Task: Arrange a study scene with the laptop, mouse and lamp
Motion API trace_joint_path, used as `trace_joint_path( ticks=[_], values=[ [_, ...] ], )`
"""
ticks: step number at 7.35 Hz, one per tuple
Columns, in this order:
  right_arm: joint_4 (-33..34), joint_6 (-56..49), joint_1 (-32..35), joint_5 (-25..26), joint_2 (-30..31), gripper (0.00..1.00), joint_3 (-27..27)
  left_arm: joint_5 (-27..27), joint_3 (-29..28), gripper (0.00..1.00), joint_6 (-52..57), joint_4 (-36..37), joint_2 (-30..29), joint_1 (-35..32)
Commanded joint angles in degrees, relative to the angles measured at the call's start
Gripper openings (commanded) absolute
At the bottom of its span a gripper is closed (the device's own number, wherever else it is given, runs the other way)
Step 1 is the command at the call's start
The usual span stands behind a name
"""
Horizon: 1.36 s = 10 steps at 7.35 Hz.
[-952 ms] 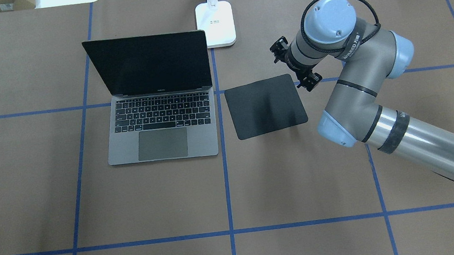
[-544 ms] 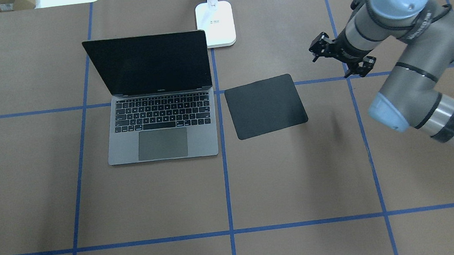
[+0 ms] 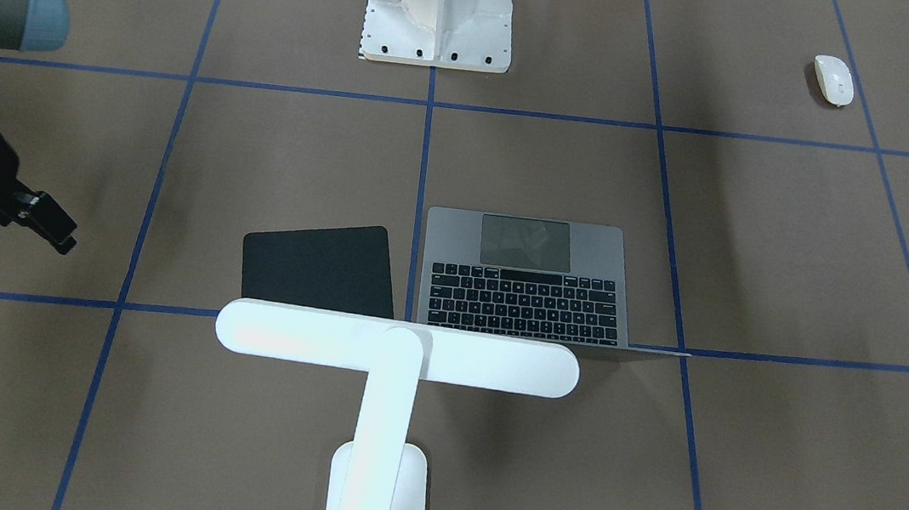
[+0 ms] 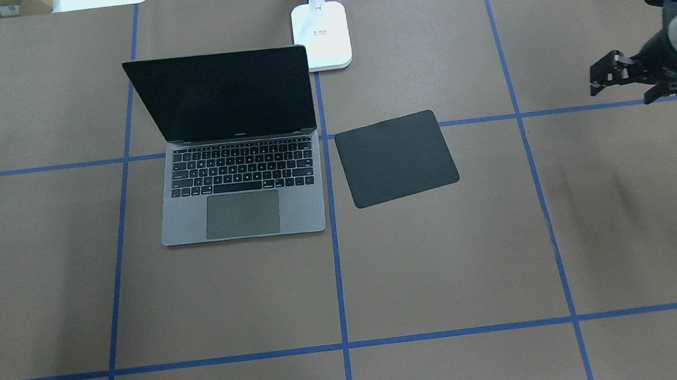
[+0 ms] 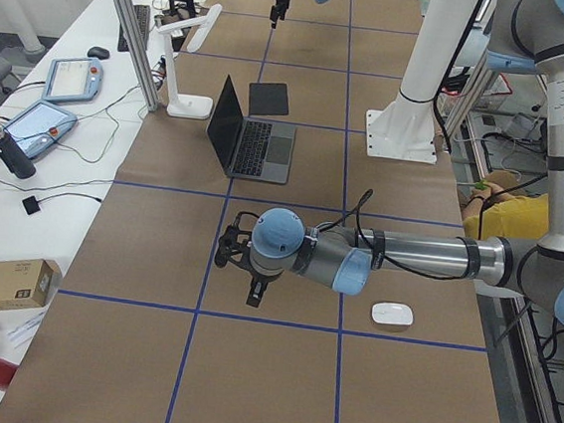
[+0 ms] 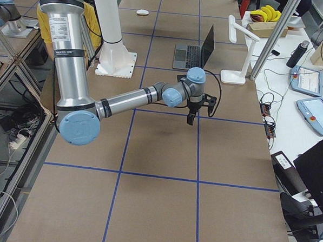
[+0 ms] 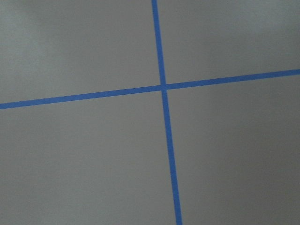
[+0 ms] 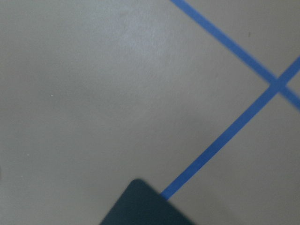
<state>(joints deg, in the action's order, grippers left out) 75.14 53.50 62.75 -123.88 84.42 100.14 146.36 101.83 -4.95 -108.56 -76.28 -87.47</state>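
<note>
The fingers of the left gripper (image 5: 257,296) appear only in the side view from the table's end, small and dark, so it cannot be told whether they are spread or pressed together. This gripper hangs above the brown table (image 4: 448,254), well apart from the laptop (image 4: 239,188) on the laptop's left side, and its wrist camera looks down on a crossing of blue tape lines (image 7: 163,87).

The mouse (image 3: 834,79) lies flat on the table, also far to the left of the laptop and closer to the robot's side than the laptop is. It is near the left arm's forearm but apart from the gripper.

The laptop stands open with a dark screen that leans a little back, its keyboard and trackpad facing the robot. On the robot's side of the laptop, near the table edge, stands a white bolted pedestal (image 3: 440,5).

The lamp (image 3: 397,349) stands with its base just behind the laptop's right rear corner. In the front-facing view its long bar runs crosswise before the laptop's hinge end.

A flat black pad (image 4: 397,158) lies just beside the laptop on its right, a little turned and not touching it.

The right gripper (image 3: 55,228) hangs above the table far to the right of the laptop, past the black pad. Its fingers show as two dark shapes, spread apart.
</note>
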Motion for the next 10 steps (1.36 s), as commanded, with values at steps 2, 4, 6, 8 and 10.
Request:
trace_joint_path(
  ticks=[2,4,6,8,10],
  values=[
    [-0.09,-24.98,9.56,-3.98,11.35,1.0,0.15,-11.13,6.0,1.0,-21.09,-15.82,10.67,17.61],
    [-0.17,-33.95,13.86,-5.4,16.54,1.0,0.76,-13.2,6.01,1.0,-27.37,-25.86,18.23,25.03],
    [-0.44,-37.67,17.57,-9.43,20.16,1.0,0.85,-20.12,5.92,1.0,-39.55,-34.66,23.96,37.84],
    [-0.35,-37.68,17.58,-9.36,20.17,1.0,0.85,-22.95,5.83,1.0,-45.83,-35.93,27.4,46.74],
    [-0.44,-37.68,17.67,-9.36,20.17,1.0,0.85,-22.87,5.57,1.0,-47.6,-36.54,29.6,50.02]
  ],
)
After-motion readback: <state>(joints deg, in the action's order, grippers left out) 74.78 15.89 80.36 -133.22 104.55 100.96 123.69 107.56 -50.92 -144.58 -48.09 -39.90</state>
